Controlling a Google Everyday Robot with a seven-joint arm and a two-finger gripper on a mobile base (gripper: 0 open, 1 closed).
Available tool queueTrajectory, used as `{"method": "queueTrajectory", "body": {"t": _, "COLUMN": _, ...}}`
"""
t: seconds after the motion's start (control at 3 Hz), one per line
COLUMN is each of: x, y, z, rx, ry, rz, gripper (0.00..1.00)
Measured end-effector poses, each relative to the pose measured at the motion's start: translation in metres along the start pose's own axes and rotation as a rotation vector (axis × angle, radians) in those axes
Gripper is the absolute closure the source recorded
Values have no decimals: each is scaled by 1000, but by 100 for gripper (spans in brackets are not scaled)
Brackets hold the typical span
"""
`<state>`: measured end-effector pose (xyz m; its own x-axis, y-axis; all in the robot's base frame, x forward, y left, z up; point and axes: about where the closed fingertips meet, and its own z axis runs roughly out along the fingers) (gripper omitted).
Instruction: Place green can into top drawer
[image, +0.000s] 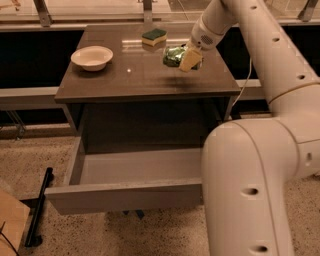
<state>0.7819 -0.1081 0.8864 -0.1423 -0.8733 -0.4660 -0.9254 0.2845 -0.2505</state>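
The green can (173, 56), shiny green with a mottled pattern, is held in my gripper (186, 59) a little above the right rear part of the brown tabletop (130, 80). The gripper's pale fingers (190, 60) are shut on the can's right side. A shadow lies on the table below it. The top drawer (135, 167) stands pulled out under the table, grey inside with nothing in it, and its flat front panel (125, 197) faces the camera. My arm comes down from the upper right.
A white bowl (92, 57) sits on the table's left side. A green-and-yellow sponge (153, 36) lies at the back middle. My white arm base (250, 190) fills the lower right, next to the drawer's right end. A black bar (37, 210) lies on the floor at left.
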Motion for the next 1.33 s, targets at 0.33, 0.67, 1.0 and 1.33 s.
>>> {"method": "queueTrajectory", "body": {"t": 0.33, "x": -6, "y": 22, "z": -61, "rx": 42, "ry": 62, "rz": -31, "gripper": 100}}
{"method": "queueTrajectory", "body": {"t": 0.67, "x": -13, "y": 60, "z": -111, "rx": 61, "ry": 91, "rz": -49, "gripper": 100}}
{"method": "queueTrajectory", "body": {"t": 1.0, "x": -11, "y": 113, "z": -123, "rx": 4, "ry": 104, "rz": -26, "gripper": 100}}
{"method": "queueTrajectory", "body": {"t": 1.33, "x": -10, "y": 164, "z": -113, "rx": -45, "ry": 103, "rz": 11, "gripper": 100}}
